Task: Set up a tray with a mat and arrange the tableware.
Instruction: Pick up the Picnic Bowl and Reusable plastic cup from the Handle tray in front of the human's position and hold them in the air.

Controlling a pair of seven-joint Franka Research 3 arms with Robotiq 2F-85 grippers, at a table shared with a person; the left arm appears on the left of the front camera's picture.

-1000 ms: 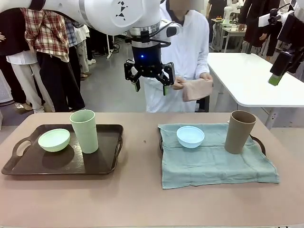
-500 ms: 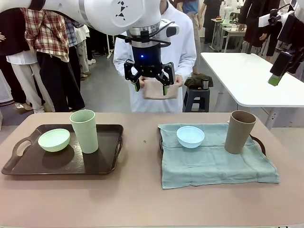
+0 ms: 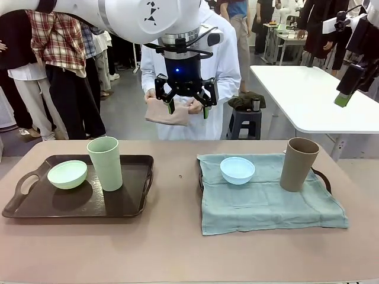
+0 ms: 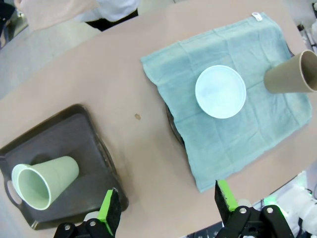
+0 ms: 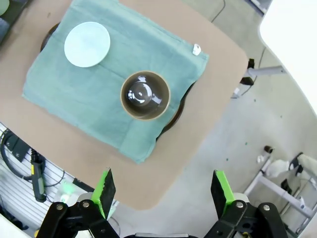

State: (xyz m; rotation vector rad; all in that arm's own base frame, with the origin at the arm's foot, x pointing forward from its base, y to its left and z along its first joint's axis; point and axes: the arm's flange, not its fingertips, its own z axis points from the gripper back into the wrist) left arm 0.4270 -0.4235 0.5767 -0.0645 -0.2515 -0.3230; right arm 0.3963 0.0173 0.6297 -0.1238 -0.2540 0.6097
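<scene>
The right tray looks done: teal mat, light blue bowl, brown cup. The left tray holds the pale green bowl and pale green cup but lacks a mat; a person holds a beige cloth. The left end effector and right end effector hang wide, empty.

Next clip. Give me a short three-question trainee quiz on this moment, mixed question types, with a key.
1. True or false: the pale green cup stands on a cloth mat.
2. What is the person holding? A) a folded beige cloth B) a spoon C) a plate
3. Fill in: the light blue bowl sits on the teal mat next to the ____ cup.
Key: 1 false, it stands on the bare dark tray; 2 A; 3 brown, the brown cup.
</scene>
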